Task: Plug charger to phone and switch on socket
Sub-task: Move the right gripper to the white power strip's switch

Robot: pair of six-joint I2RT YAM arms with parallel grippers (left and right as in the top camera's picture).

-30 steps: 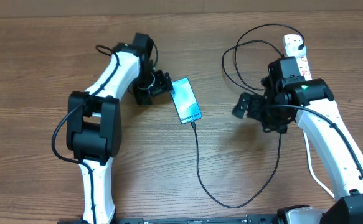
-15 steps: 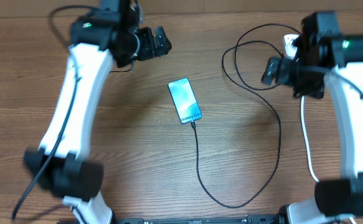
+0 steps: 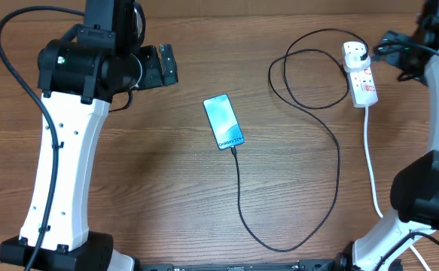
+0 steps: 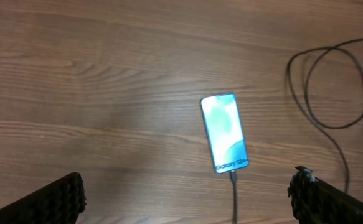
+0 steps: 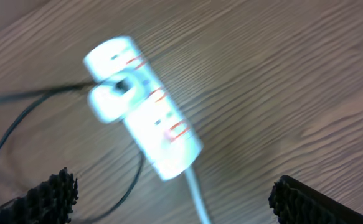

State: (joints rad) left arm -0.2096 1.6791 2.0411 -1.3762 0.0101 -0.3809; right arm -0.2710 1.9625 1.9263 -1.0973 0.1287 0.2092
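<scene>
**Jaws wide on both sides, nothing held**

We see the slim rectangular smartphone with a light blue-teal screen lying flat near the middle of the brown wood-grain table, its small dark lettering toward its near short edge. The long thin black charger cable meets that near edge with its tiny connector tip. From there it runs toward the near side, bends right, climbs back to the far side and coils in a loop. It ends at a plug seated in the far end of the small white oblong power strip with reddish marks, which lies at the far right. The strip's thick white cord trails toward the near edge.

The left gripper hangs above the table to the far left of the smartphone, well apart from it, fingers spread and empty. The right gripper hovers over the power strip, likewise spread wide and holding nothing. Its view is blurred, and we cannot tell how the switch stands.
</scene>
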